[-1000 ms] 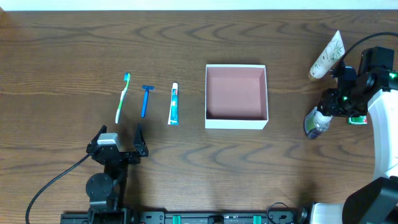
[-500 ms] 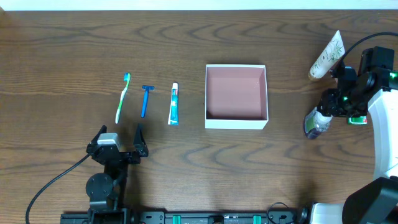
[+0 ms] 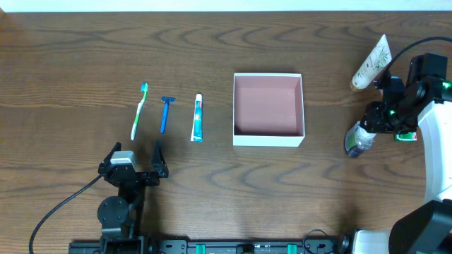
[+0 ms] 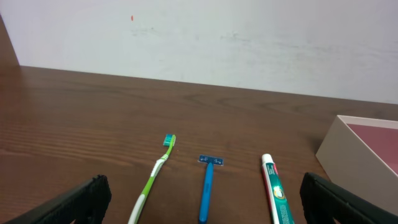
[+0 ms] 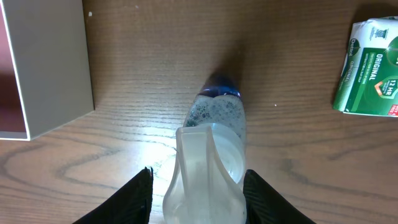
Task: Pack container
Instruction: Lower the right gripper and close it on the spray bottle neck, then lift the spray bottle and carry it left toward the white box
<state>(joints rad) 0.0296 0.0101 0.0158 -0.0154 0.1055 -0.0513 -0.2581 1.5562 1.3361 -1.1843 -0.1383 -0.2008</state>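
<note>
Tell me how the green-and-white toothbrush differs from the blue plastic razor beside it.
The green-and-white toothbrush is longer than the blue plastic razor. The toothbrush is green and white with a teal bristle head; the razor is blue all over with a wide T-shaped head. The toothbrush lies slightly slanted, the razor nearly straight. Both lie flat on the wooden table, heads toward the far edge, left of the white cardboard box.

Three things lay side by side on the brown wooden worktop [image 4: 93,118]: a green and white toothbrush [image 4: 155,177] on the left, a blue razor [image 4: 207,186] in the middle and a tube of toothpaste [image 4: 273,196] on the right. Just past the tube was a corner of the white box [image 4: 339,146], pink inside. The left end effector [image 4: 203,180] was wide open, with one black finger [image 4: 84,196] low at each side. A white wall [image 4: 217,43] stood behind.
</note>
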